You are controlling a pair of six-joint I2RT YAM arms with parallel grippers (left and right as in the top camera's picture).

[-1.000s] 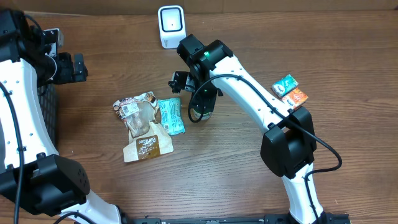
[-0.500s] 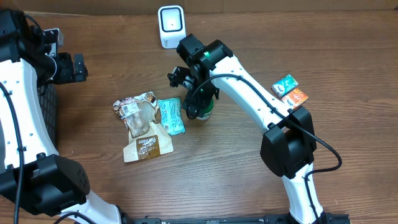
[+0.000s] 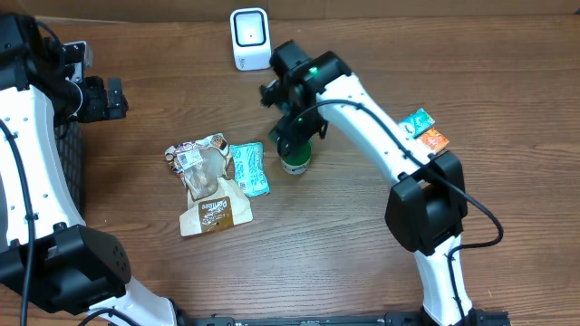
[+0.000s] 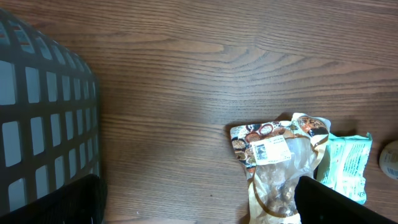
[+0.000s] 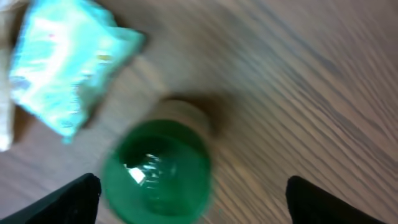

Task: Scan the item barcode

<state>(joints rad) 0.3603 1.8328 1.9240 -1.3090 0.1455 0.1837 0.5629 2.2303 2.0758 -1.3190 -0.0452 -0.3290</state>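
Currently the small green-topped bottle (image 3: pixel 294 161) stands upright on the brown wooden table (image 3: pixel 362 263), close to the middle. It sits just right of a crumpled teal foil packet (image 3: pixel 249 169) and nearer than the white box-shaped barcode scanner (image 3: pixel 249 38), which sits at the far edge.

The right gripper (image 5: pixel 196 199) hangs directly over the bottle with its claw spread wide. In the right wrist view its two dark fingers (image 5: pixel 65 200) show only at the frame's lower corners. The round green top lies between them and touches neither (that view is blurred, so no label or barcode can be read). Nothing is held there.

The left gripper (image 4: pixel 199 208) is well apart, over the far left of the table beside a dark mesh basket (image 4: pixel 37 112). Its claw is also wide and empty, with bare wood between the fingertips.

Left of the teal packet lies a clear-and-brown snack bag (image 3: pixel 204 186). It is flat on the table with a white printed sticker (image 4: pixel 268 150) facing up near its far end. The bag and the packet touch along one side.

Off to the right, beside the right arm's forearm, two small cartons sit next to each other. One is a teal carton (image 3: pixel 417 120), and the orange carton (image 3: pixel 431 140) lies just nearer than it.
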